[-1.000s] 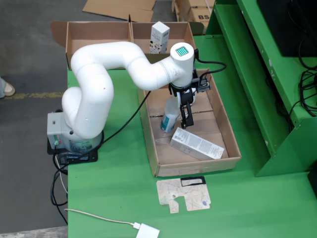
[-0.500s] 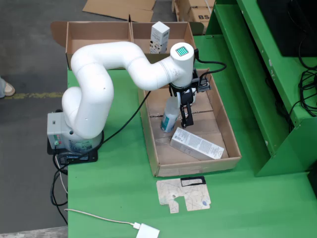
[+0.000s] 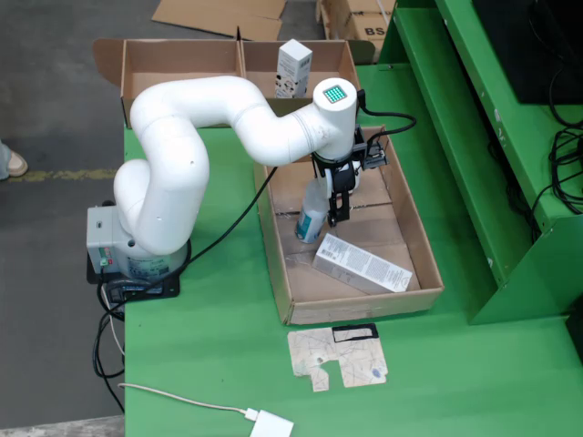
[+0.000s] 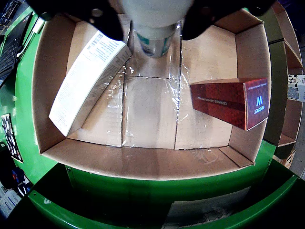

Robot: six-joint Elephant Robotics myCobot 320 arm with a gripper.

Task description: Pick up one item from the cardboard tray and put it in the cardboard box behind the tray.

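On a green surface (image 3: pixel 219 364), a white myCobot arm (image 3: pixel 182 137) bends from its base at the left of the fixed view toward an open cardboard tray (image 3: pixel 414 246), where its black tool (image 3: pixel 337 214) reaches down over a translucent bottle with a teal band (image 3: pixel 311 218). In the wrist view, the tool's dark fingers (image 4: pixel 107 21) sit on either side of the bottle (image 4: pixel 155 28), open around its pale body. A long white carton (image 3: pixel 362 263) lies flat in the tray just right of the bottle in the fixed view, while the wrist view shows a dark red box (image 4: pixel 231 101) by the opposite wall. Behind the tray stands the cardboard box (image 3: pixel 182 59), with a small white carton (image 3: pixel 293 68) upright in its right compartment. A flat cardboard scrap (image 3: pixel 339 357) lies in front of the tray.
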